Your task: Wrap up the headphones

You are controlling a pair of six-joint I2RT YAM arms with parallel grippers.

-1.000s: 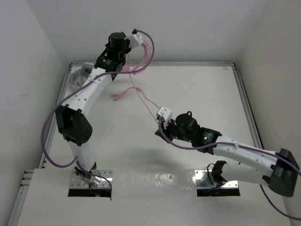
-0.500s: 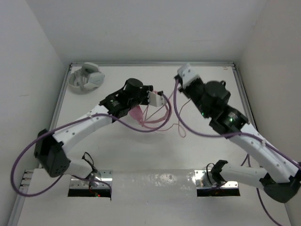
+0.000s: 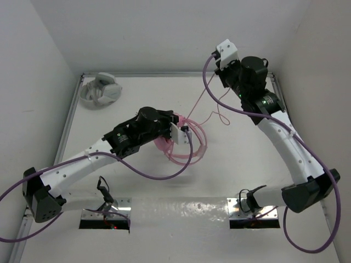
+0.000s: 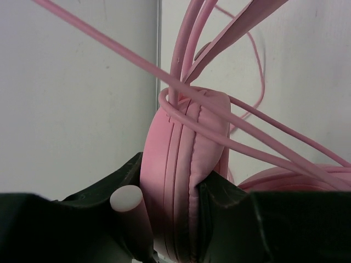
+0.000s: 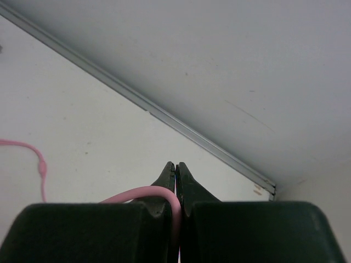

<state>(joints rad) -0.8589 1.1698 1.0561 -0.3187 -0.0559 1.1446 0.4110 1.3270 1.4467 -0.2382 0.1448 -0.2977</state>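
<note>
The pink headphones [image 3: 166, 145] sit mid-table in my left gripper [image 3: 169, 138]. The left wrist view shows this gripper [image 4: 181, 183] shut on one pink earcup [image 4: 189, 131], with several strands of the thin pink cable [image 4: 269, 139] crossing over the cup and the headband rising behind it. Cable loops [image 3: 196, 147] hang round the headphones. A strand runs up and right to my right gripper [image 3: 218, 72], raised near the far right corner. In the right wrist view this gripper [image 5: 175, 165] is shut on the cable [image 5: 147, 193]. The loose cable end [image 3: 221, 117] lies on the table.
Grey-white headphones [image 3: 100, 91] lie in the far left corner. A metal rail [image 3: 181, 73] edges the white table, with white walls on three sides. The rail also shows in the right wrist view [image 5: 164, 116]. Purple arm cables hang beside both arms.
My left arm has swung from the far left to mid-table with the headphones. My right arm has risen from mid-table to the far right corner, drawing the cable out.
</note>
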